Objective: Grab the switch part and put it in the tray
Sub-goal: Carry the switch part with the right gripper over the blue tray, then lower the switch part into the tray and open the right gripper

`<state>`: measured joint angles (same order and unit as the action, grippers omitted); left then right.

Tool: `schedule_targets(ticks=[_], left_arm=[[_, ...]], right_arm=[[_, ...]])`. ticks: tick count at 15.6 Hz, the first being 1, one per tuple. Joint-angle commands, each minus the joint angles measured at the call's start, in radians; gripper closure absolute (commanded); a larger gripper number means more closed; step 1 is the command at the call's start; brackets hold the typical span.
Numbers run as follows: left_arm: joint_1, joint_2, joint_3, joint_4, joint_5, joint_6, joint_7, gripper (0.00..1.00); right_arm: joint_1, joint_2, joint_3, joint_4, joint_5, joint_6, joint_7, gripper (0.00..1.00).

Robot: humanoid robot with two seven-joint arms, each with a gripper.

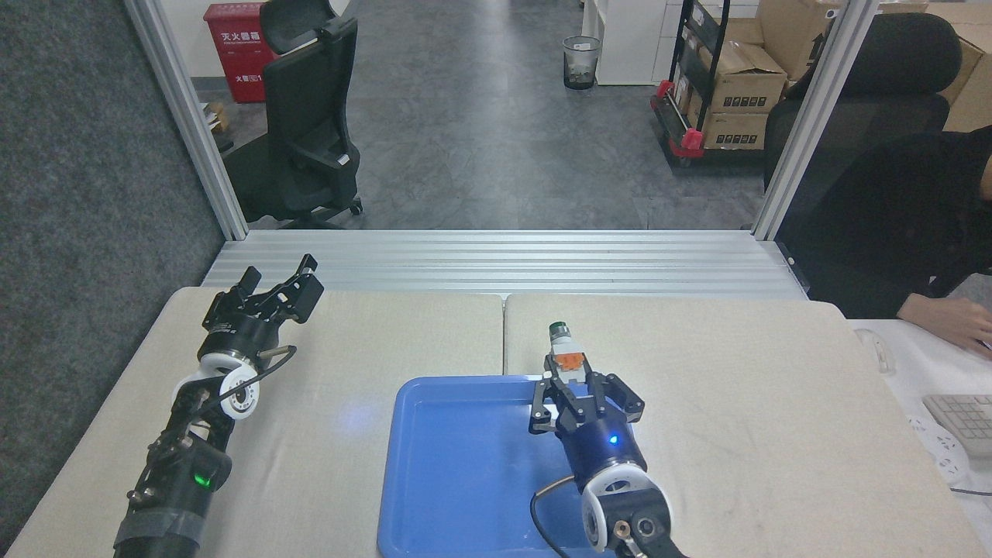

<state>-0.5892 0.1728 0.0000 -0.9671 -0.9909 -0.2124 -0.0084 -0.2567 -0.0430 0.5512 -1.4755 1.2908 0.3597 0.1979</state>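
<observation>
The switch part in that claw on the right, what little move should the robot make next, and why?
Probably lower it a little and let go. The right gripper is shut on the switch part, over the far right corner of the blue tray, whose bare floor lies just below.

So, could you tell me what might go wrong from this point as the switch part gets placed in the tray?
1. The switch part, held in the right gripper, appears to jut past the far rim of the tray; released now, it might land on the rim or on the table.
2. It seems to be gripped only at its white base, so it could tip or roll when the fingers open.
</observation>
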Motion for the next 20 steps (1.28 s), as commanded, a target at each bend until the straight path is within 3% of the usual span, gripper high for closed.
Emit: schedule_targets(ticks=[1,4,7,11,14,15,16,17,19,20], left_arm=[[0.0,0.001,-0.023,0.001,0.0,0.001,0.001,0.0],[0.0,0.001,-0.023,0.001,0.0,0.001,0.001,0.0],[0.0,0.001,-0.023,0.001,0.0,0.001,0.001,0.0],[0.0,-0.001,-0.023,-0.001,0.0,0.001,0.001,0.0],[0.0,0.001,-0.023,-0.001,0.0,0.001,0.001,0.0],[0.0,0.001,-0.023,0.001,0.0,0.001,0.001,0.0],[0.0,-0.001,-0.023,-0.001,0.0,0.001,0.001,0.0],[0.0,-0.001,-0.023,0.001,0.0,0.001,0.001,0.0],[0.0,-0.001,-0.023,-0.001,0.0,0.001,0.001,0.0],[-0.001,-0.001,-0.023,-0.001,0.0,0.001,0.001,0.0]], right_arm=[[0.08,0.121,0.377,-0.001,0.074,0.068,0.034,1.0],[0.071,0.12,0.322,0.174,0.065,0.077,0.025,1.0],[0.074,0.1,0.305,0.184,0.076,0.102,0.028,1.0],[0.097,-0.024,0.305,0.103,0.073,0.231,0.032,1.0],[0.099,-0.032,0.291,0.15,0.062,0.232,0.032,1.0],[0.097,-0.029,0.291,0.168,0.062,0.234,0.032,0.75],[0.094,-0.026,0.289,0.17,0.062,0.238,0.031,0.22],[0.091,-0.018,0.28,0.167,0.062,0.258,0.026,0.05],[0.053,-0.008,0.225,0.15,0.073,0.278,0.023,0.02],[-0.007,-0.008,0.202,0.143,0.073,0.281,0.023,0.02]])
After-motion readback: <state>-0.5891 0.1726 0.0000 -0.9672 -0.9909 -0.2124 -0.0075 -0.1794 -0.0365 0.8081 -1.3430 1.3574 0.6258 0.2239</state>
